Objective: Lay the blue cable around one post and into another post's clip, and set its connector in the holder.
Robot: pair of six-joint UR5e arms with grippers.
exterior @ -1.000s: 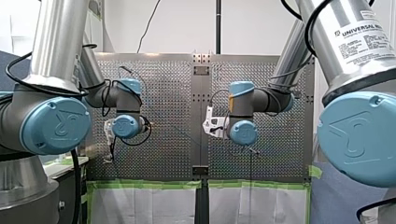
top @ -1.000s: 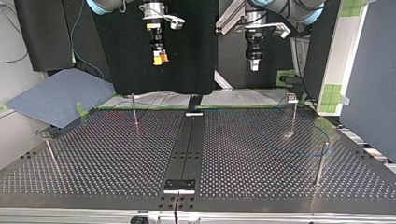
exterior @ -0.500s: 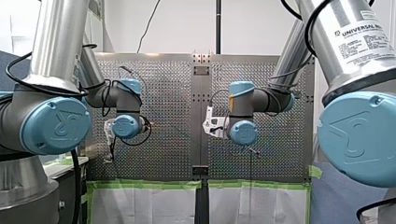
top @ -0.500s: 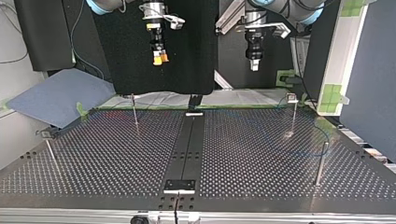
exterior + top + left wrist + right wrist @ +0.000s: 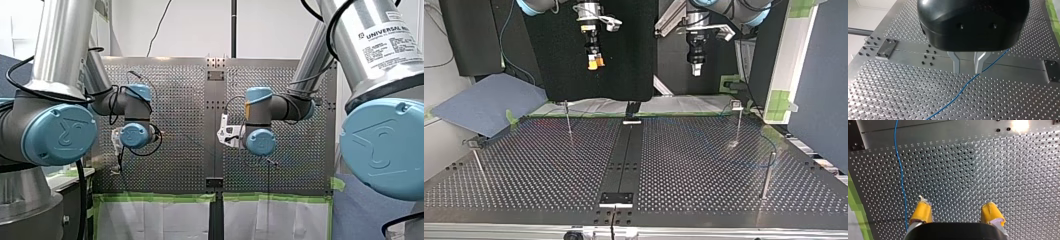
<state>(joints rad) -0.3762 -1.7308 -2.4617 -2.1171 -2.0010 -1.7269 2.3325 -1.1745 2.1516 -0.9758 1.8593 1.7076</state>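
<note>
nothing has moved: my left gripper is narrowly open, my right gripper wide, both empty; one blue cable, four posts.

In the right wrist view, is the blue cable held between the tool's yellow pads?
No, the blue cable lies beside my right tool, outside its open pads.

Table: perforated metal, brushed, semi-gloss glare. Left gripper: glossy black plastic shell, bare metal fingers. Right pads: yellow, rubbery, frayed edges. Cable: smooth blue jacket. Sheet, upper left: matt cloth.
</note>
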